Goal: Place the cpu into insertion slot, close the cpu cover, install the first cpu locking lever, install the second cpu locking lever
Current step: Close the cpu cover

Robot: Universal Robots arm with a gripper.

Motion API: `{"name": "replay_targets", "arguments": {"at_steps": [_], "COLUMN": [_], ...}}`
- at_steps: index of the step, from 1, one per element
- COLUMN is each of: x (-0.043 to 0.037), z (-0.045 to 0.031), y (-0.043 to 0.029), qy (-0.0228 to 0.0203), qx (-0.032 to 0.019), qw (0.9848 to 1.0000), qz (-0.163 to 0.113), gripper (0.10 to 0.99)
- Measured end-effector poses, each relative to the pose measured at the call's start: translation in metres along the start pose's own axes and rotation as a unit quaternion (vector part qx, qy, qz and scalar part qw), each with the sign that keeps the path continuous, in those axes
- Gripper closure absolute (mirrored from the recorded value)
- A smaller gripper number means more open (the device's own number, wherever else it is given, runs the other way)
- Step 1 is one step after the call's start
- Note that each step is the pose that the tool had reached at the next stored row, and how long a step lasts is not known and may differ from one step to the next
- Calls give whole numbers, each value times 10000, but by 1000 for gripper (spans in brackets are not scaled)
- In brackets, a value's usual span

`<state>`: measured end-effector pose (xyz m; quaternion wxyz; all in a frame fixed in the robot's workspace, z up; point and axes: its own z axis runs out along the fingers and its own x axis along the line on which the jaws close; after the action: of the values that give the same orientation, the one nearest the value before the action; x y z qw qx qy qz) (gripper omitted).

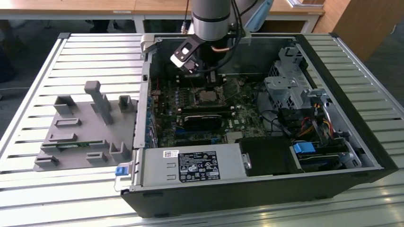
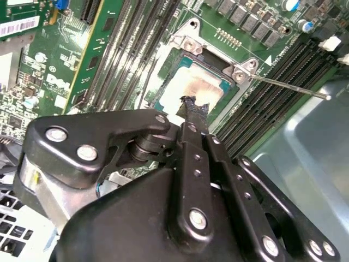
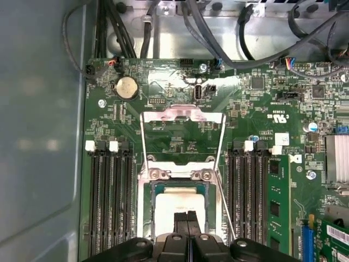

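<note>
Fingertips of the hand point(image 2: 192, 105) were pressed together, gripping nothing, right at the top of the cpu point(image 3: 170, 199). That chip lay in the insertion slot point(image 3: 144, 207) on the green motherboard point(image 3: 256, 109). Its cpu cover point(image 3: 182, 115) stood swung open, and one thin locking lever point(image 2: 289, 87) stuck out free.

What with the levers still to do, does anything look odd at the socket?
A thin lever juts free at an angle from the socket corner, not latched. The cpu has a brownish smear by the shut pincer.
</note>
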<state>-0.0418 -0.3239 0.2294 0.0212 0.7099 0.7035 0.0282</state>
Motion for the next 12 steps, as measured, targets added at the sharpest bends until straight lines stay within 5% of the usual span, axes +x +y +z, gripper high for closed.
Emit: {"name": "replay_targets", "arguments": {"at_steps": [5,12], "x": [-1,2], "z": [-21,-265], "y": [45,68], "qy": [-1,-2], "qx": [32,42], "qw": [10000,10000], "qz": [0,-1], "gripper": [980,980]}}
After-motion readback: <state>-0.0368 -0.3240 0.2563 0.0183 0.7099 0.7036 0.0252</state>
